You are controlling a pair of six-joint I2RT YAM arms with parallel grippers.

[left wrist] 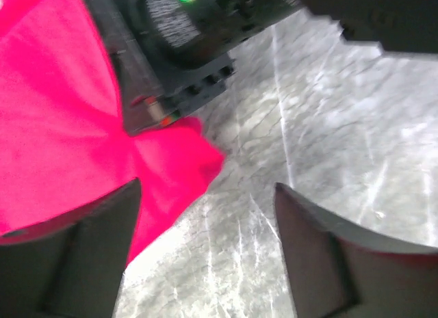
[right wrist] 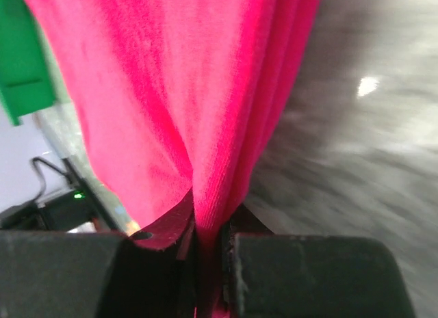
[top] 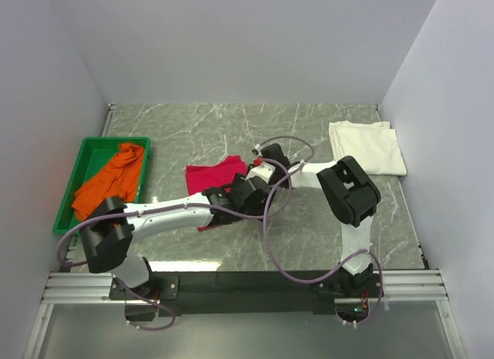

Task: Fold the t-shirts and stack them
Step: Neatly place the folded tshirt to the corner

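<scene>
Now the right jaws clamp the crimson t-shirt (right wrist: pixel 171 92) (bunched tight); just beside it, the left jaws stand wide open.

red shirt (top: pixel 212 176) near edge hidden under arms; cut off top in right wrist view; marble table (right wrist: pixel 356 126) blurred there.

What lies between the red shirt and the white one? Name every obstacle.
Nothing loose shows on the table between the red shirt and the white shirt; only the right arm crosses that stretch. The right gripper is shut on the red cloth, so nothing separates those two.
</scene>
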